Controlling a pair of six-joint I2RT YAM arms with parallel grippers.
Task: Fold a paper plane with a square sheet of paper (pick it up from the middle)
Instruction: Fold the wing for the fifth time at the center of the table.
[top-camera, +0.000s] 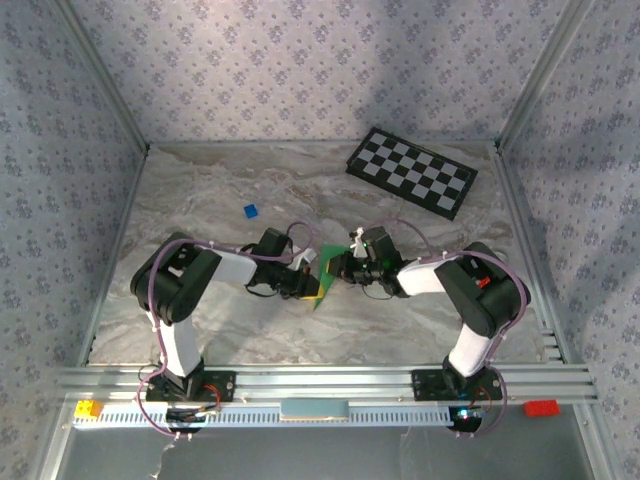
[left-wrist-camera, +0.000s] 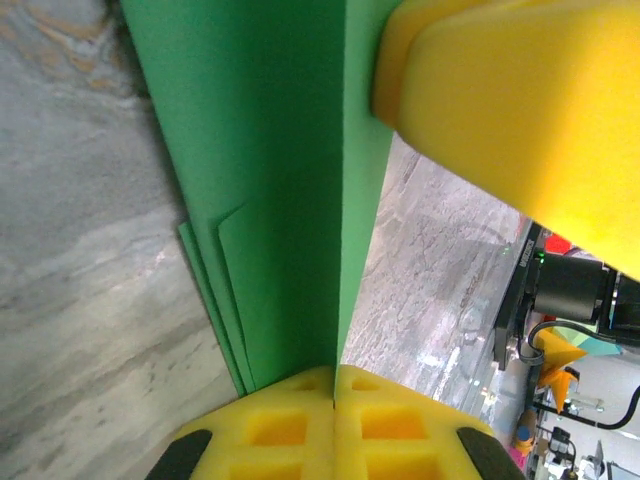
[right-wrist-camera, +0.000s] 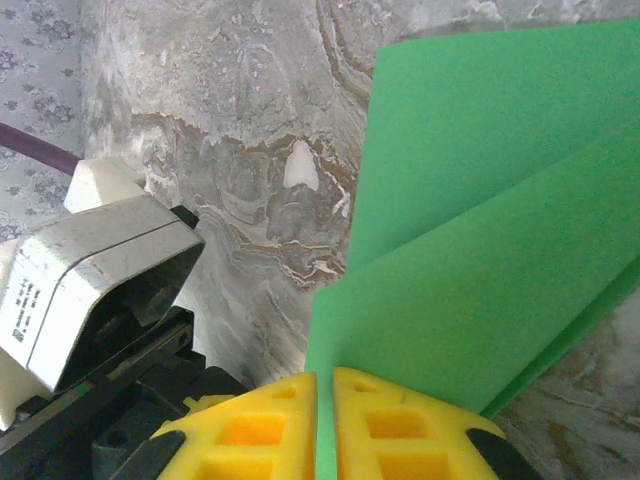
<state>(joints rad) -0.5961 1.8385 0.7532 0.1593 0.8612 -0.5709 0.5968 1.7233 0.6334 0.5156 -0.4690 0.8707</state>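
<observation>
The square sheet of paper (top-camera: 329, 262), bright green and folded into layers, is held off the marble table between my two grippers at the middle of the top external view. My left gripper (top-camera: 308, 283) is shut on it: its yellow fingertips (left-wrist-camera: 270, 430) meet on the fold edge of the green paper (left-wrist-camera: 270, 180). My right gripper (top-camera: 341, 270) is part open around the paper, a thin green layer (right-wrist-camera: 480, 250) running between its pads (right-wrist-camera: 400, 430). The right gripper's yellow finger (left-wrist-camera: 520, 110) shows beside the paper. Whether it has the paper plane's dart shape I cannot tell.
A black-and-white checkerboard (top-camera: 412, 172) lies at the back right. A tiny blue block (top-camera: 250, 211) sits behind the left arm. Aluminium rails (top-camera: 320, 380) run along the near edge. Patterned walls close in the table on three sides.
</observation>
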